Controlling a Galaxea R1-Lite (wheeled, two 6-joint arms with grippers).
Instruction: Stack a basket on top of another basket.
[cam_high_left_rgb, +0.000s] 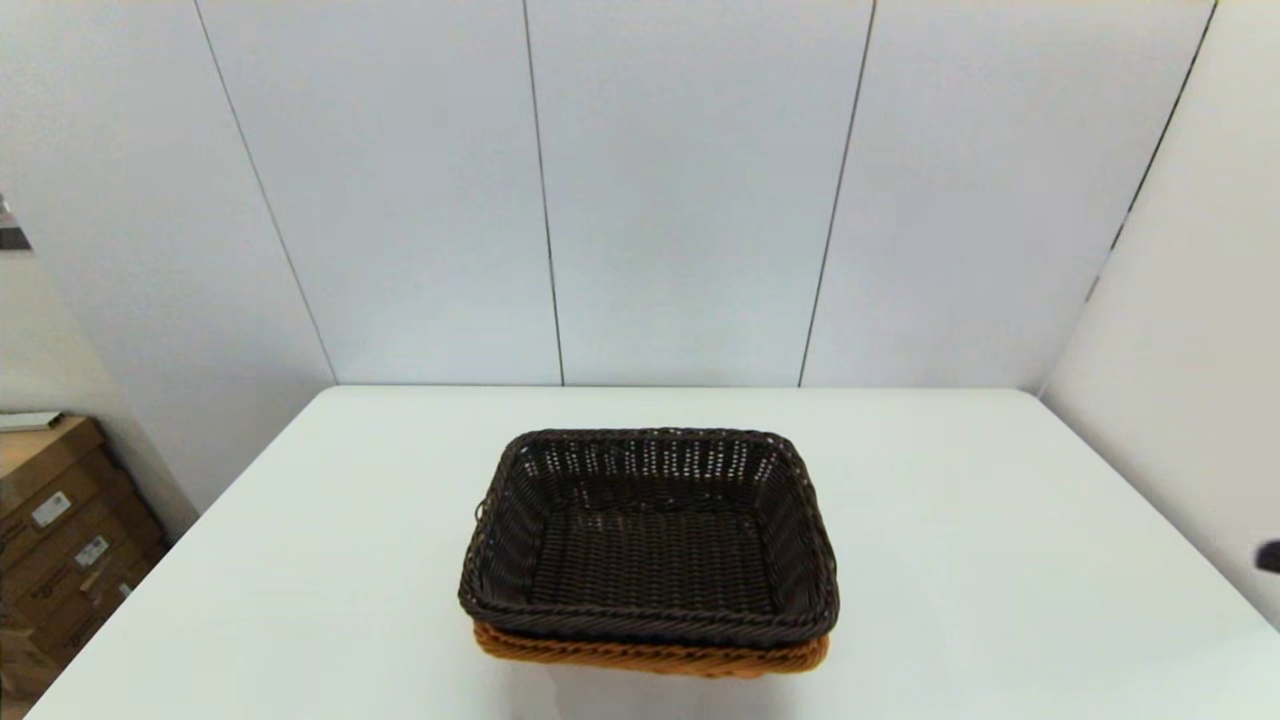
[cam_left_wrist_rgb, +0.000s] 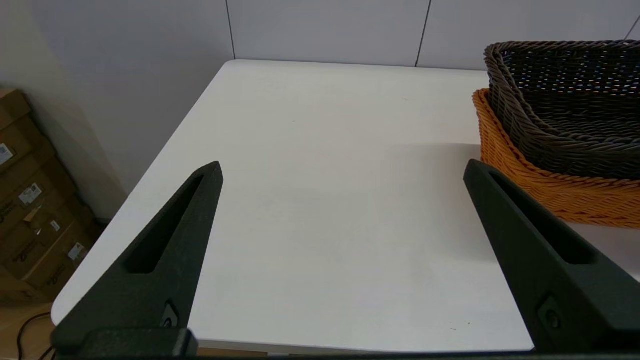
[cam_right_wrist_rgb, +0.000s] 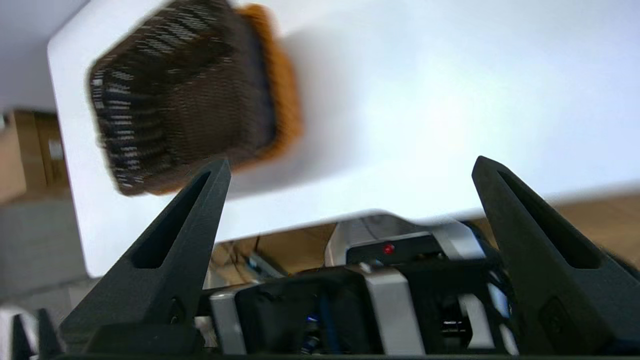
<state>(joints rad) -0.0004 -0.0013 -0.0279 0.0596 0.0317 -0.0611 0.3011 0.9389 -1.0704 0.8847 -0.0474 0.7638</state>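
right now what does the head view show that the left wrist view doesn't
Only the head view shows the whole inside floor of the dark brown woven wicker basket and all four sides of its rim, nested squarely in the orange-tan woven wicker basket.

Only the left wrist view shows the left gripper, fingers spread wide over bare table, holding nothing, beside the stack, and the orange-tan basket's side wall.

Both show the dark basket sitting in the orange-tan one on the white table, and brown cardboard boxes off the table's left.

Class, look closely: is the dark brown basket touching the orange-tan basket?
Touching. The left wrist view shows the dark brown basket nested inside the orange-tan basket, its rim standing above the orange-tan one's.
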